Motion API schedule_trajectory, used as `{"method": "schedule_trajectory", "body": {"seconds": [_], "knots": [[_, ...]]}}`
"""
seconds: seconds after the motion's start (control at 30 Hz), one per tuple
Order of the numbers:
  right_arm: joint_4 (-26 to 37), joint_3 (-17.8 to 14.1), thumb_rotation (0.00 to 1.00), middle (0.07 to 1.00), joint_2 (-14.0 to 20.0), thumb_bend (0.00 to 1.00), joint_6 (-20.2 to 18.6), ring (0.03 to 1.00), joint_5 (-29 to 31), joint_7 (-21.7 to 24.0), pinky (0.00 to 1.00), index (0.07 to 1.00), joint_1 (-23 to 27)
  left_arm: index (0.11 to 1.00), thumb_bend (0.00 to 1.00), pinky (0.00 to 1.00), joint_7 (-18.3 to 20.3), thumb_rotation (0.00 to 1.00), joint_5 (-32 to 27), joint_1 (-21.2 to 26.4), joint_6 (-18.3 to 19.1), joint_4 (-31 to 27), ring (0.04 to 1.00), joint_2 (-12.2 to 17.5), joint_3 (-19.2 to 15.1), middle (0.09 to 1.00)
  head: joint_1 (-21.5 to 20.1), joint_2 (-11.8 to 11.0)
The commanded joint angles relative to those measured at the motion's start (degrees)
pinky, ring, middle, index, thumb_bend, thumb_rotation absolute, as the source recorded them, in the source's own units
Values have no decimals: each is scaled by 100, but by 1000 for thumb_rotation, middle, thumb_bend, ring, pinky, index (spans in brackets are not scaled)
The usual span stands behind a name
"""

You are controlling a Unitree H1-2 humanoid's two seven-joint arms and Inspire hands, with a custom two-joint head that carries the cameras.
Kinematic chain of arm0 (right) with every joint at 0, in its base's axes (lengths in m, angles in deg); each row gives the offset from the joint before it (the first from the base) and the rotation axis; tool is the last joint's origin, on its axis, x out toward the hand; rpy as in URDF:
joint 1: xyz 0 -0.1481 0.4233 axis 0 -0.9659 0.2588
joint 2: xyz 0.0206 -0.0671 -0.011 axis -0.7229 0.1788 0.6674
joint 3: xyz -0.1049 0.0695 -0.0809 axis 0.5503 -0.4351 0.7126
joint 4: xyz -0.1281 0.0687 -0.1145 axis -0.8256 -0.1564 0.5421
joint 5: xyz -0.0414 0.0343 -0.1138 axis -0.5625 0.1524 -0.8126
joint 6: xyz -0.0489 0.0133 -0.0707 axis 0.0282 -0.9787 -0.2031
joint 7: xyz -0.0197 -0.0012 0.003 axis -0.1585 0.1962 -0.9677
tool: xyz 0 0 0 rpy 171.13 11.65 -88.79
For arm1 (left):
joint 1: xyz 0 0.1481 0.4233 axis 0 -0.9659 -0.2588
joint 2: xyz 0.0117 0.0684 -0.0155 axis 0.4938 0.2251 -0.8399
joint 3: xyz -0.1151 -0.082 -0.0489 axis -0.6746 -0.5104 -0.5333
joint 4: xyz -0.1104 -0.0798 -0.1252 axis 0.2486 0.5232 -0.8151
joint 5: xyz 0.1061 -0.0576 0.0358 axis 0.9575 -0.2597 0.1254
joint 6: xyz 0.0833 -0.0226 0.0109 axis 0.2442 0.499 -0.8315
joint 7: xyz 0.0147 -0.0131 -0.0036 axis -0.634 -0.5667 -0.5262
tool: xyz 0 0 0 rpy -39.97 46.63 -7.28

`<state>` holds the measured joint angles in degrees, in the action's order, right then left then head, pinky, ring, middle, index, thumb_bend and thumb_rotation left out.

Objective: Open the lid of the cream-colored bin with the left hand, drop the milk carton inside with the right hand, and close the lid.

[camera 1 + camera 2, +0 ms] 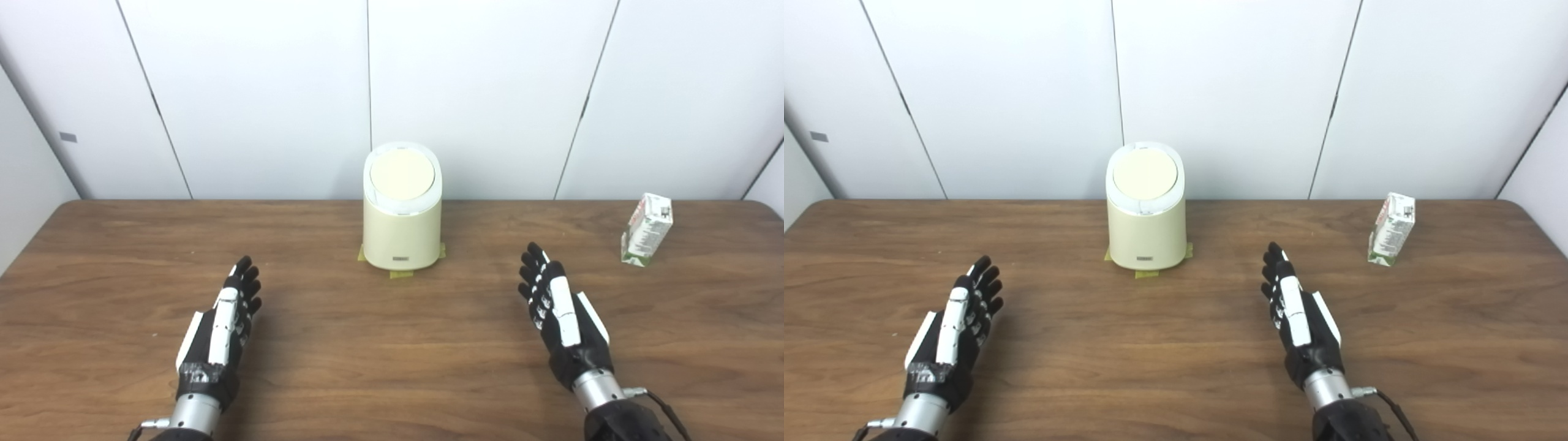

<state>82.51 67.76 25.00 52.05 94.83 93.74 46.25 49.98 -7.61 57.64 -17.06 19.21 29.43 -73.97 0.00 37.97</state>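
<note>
1. Surface [392, 367]: brown wood grain, carrying everything below.
2. Cream-colored bin [401, 236]: upright at centre rear, long axis vertical, round lid [402, 175] closed and tilted toward the robot; yellow tape [401, 274] under its base probably marks a fixed spot.
3. Left hand [220, 331] and right hand [560, 306]: both empty, fingers extended, flanking the bin, apparently waiting.
4. Milk carton [647, 229]: far right, well apart from the bin, standing, leaning slightly, long axis near vertical.

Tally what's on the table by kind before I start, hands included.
Bins: 1, the cream-colored bin, lid closed
Cartons: 1, the milk carton, far right
Hands: 2, left hand and right hand, both open, holding nothing
Total: 4
</note>
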Motion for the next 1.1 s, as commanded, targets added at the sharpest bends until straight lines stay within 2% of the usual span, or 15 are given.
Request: {"method": "schedule_trajectory", "body": {"seconds": [0.0, 0.7, 0.9, 0.97, 1.07], "knots": [[216, -1, 1000, 1000, -41, 670, 179, 1000, 12, -18, 1000, 1000, 169, 1000, 406, 1000, 73, 1000, -79, 93, -200, -149, 1000, 51, -9, 993, 5, 5], [271, -15, 1000, 1000, -18, 685, 128, 1000, 5, 3, 1000, 1000, 113, 1000, 394, 1000, 83, 1000, -48, 63, -104, -226, 1000, 16, -14, 995, 43, -8], [271, -42, 1000, 1000, -15, 680, 158, 1000, 42, 11, 1000, 1000, 103, 1000, 380, 1000, 126, 1000, 88, 49, -57, -247, 1000, 97, 77, 1000, 110, 1], [241, -60, 1000, 1000, -7, 675, 186, 1000, 61, 18, 1000, 1000, 106, 1000, 402, 1000, 120, 877, 158, 67, -109, -220, 1000, 107, 106, 1000, 127, -41], [201, -86, 1000, 1000, -25, 684, 204, 1000, 96, 16, 1000, 1000, 106, 1000, 468, 1000, 50, 702, 155, 187, 41, -257, 1000, 55, 90, 1000, 171, -127]]}}
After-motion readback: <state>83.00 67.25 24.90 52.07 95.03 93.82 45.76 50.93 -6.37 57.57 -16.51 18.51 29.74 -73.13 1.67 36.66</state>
